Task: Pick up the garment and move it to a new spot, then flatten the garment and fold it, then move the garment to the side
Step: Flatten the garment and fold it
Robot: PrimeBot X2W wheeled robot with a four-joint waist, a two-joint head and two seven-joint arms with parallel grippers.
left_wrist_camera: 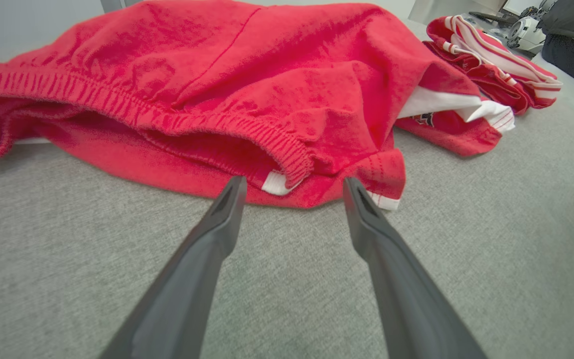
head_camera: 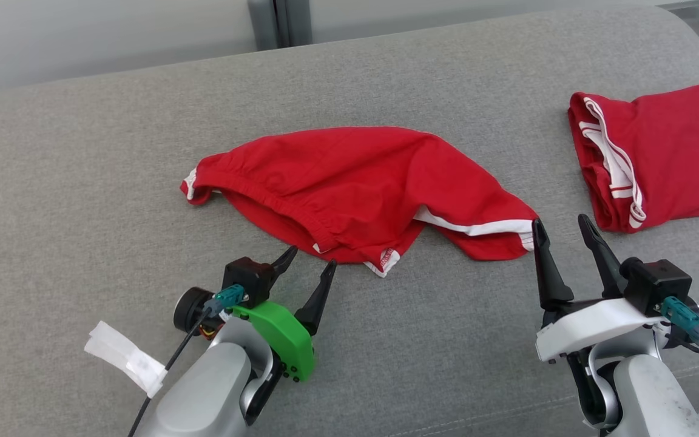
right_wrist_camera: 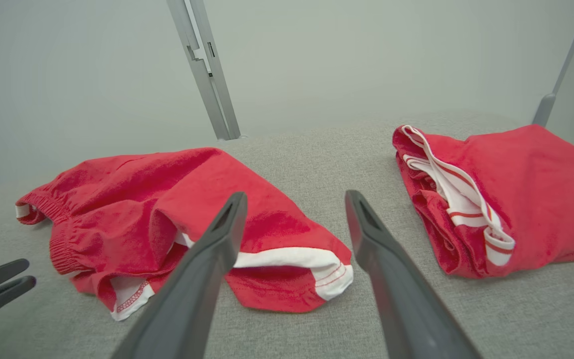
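Garment: the red shorts (head_camera: pixel 361 182) lie rumpled in the middle of the grey upholstered surface (head_camera: pixel 82 212). They are humped up rather than flat, and one leg trails off toward my right.
Waistband: the elastic waistband (left_wrist_camera: pixel 167 119) gapes toward me, so the near edge is several loose layers, not one clean line.
Left jaws: spread wide and holding nothing. My left fingers (head_camera: pixel 316 300) point at the near edge where the waistband meets a white-trimmed corner, just short of the cloth.
Right jaws: also wide and empty. My right fingers (head_camera: pixel 548 267) stand just beside the white-banded leg hem (right_wrist_camera: pixel 287 259). I cannot tell whether a tip brushes it.
Why I stand so: my right jaws sit at the right end of the near edge, my left jaws near its middle. I judge that suits pulling the cloth taut between them.
Folded pair: a second red garment (head_camera: pixel 665 152) lies folded at my far right, well apart. I take that as the side spot and leave it alone.
Stage: the shorts look to be at their spot, with flattening not yet done and folding to follow.
Risk: pinching only the top layer at the waistband would drag the shorts without spreading them.
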